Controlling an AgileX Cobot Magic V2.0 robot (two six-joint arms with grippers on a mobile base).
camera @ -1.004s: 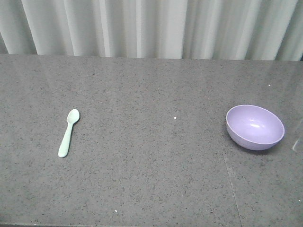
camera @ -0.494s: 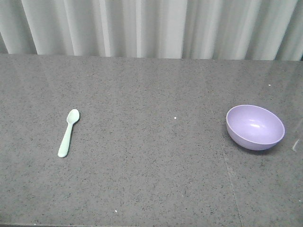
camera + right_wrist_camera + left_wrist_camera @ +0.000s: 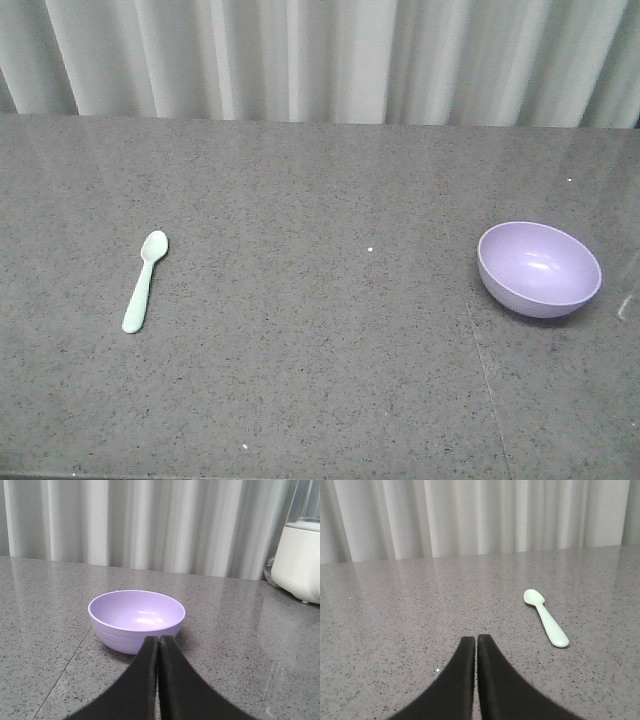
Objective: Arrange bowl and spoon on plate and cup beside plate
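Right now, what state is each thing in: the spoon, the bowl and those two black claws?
Spoon: lying flat on the counter, head toward the curtain, nothing holding it.
Bowl: upright, empty, on the counter, nothing holding it.
Left gripper: shut, holding nothing, short of the spoon.
Right gripper: shut, holding nothing, pointed at the bowl.
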